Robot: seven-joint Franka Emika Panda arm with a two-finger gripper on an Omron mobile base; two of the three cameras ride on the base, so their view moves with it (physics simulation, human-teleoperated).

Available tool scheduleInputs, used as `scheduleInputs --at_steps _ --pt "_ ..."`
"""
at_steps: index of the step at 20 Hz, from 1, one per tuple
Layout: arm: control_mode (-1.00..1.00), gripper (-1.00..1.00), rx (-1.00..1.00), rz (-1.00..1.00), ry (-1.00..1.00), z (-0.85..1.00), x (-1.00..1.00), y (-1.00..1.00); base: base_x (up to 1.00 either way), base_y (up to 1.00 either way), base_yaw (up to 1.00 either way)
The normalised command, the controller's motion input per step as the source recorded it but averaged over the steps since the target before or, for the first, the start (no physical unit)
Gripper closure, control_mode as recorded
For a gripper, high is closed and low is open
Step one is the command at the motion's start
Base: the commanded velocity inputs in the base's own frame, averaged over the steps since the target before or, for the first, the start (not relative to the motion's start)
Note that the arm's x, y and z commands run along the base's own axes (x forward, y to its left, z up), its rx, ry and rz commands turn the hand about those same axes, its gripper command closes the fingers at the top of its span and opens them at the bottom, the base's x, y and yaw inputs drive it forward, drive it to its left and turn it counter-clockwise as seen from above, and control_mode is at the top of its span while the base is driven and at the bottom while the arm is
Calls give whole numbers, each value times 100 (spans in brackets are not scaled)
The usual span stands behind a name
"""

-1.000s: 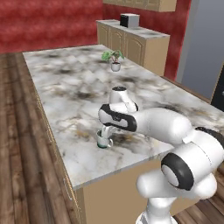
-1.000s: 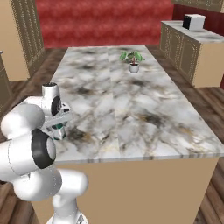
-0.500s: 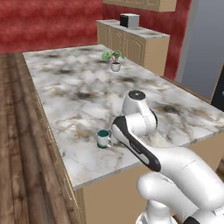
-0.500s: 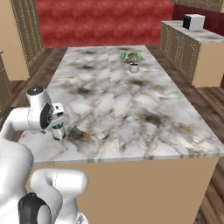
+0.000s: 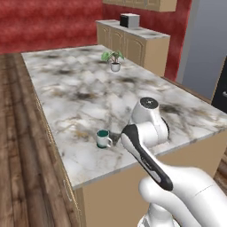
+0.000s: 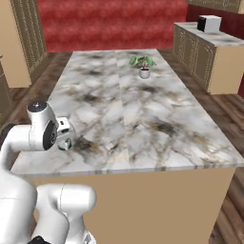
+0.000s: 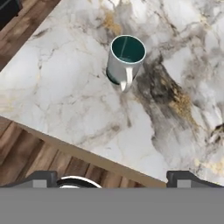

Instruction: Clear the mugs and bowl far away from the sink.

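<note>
A single handled mug (image 7: 126, 59) stands upright on the marble island counter (image 5: 84, 88), teal inside with a pale outside and its handle turned toward the hand camera. The same mug (image 5: 103, 138) sits near the counter's front-left edge, just left of my arm. My gripper (image 7: 113, 178) hangs back over the counter's edge, open, its dark fingertips (image 7: 43, 178) wide apart with nothing between them and well clear of the mug. The bowl, the second mug and the sink are out of view.
A small white plant pot (image 5: 115, 66) with green leaves stands far along the island (image 6: 144, 73). A white appliance (image 5: 129, 20) sits on the back cabinet counter. Wooden floor lies past the island's edge (image 7: 39, 135).
A second ago my gripper was down at the mug. It has since let go and drawn back toward the counter's edge, while the mug stays standing in the same spot.
</note>
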Motion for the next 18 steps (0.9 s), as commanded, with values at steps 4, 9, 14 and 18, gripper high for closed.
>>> scheduleInputs --at_steps 4,9,14,18 --pt "100 -100 0 0 0 0 0 0 -26 0 -65" --pt "100 -100 0 0 0 0 0 0 -3 0 -85" --pt "100 -100 0 0 0 0 0 0 0 0 -97" --pt "100 -100 0 0 0 0 0 0 0 3 -99"
